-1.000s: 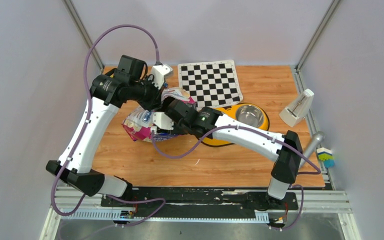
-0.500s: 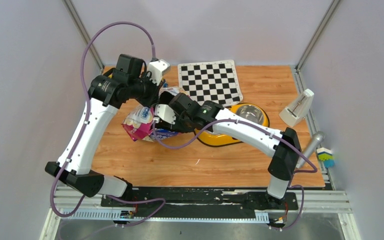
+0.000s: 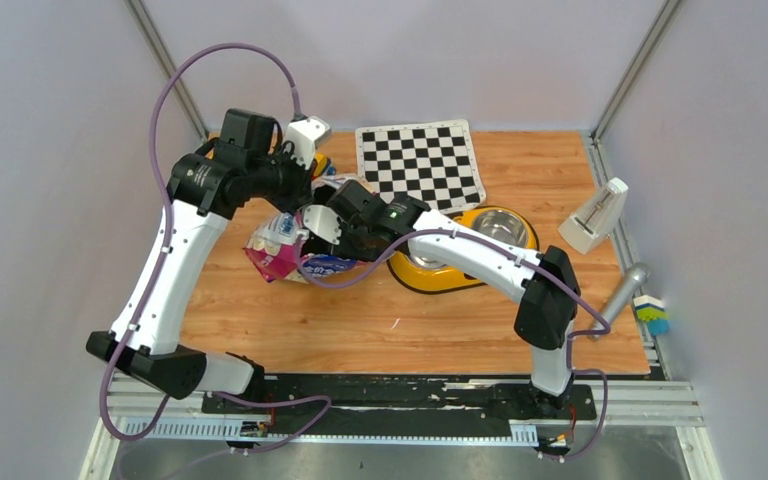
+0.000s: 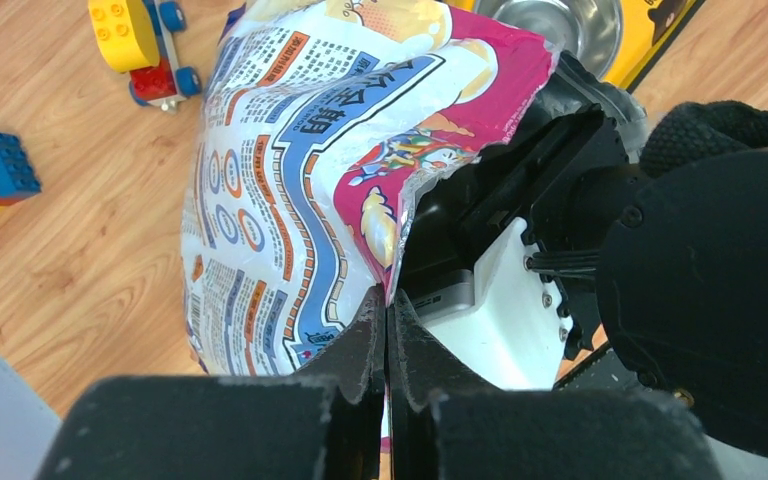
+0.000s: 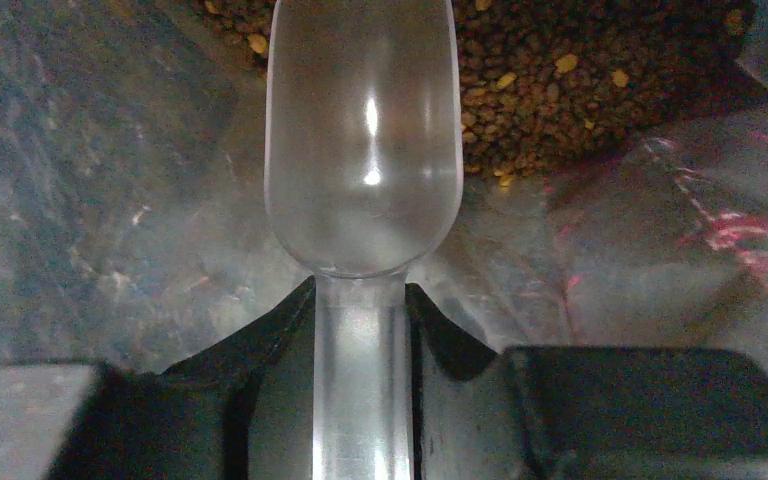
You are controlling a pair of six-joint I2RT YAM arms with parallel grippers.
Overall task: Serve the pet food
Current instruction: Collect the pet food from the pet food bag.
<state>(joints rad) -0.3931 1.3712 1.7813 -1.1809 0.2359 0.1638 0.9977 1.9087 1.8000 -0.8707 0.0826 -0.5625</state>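
The glossy pink-purple-blue cat food bag (image 3: 282,246) lies on the table's left middle; it also fills the left wrist view (image 4: 300,180). My left gripper (image 4: 388,310) is shut on the bag's torn top edge and holds it open. My right gripper (image 5: 360,320) is shut on the handle of a clear plastic scoop (image 5: 363,140) inside the bag. The scoop's bowl is empty and points at the dark brown kibble (image 5: 600,70) heaped at the bag's far end. In the top view the right gripper (image 3: 312,232) is at the bag's mouth.
A yellow double bowl with steel cups (image 3: 520,232) sits right of the bag. A checkerboard (image 3: 420,165) lies at the back. A metronome (image 3: 594,216) and a silver microphone (image 3: 620,290) stand at the right. Toy bricks (image 4: 140,45) lie beyond the bag.
My right arm has pushed leftward, moving the scoop deeper into the bag. My left arm has shifted slightly left and back, still holding the bag's edge.
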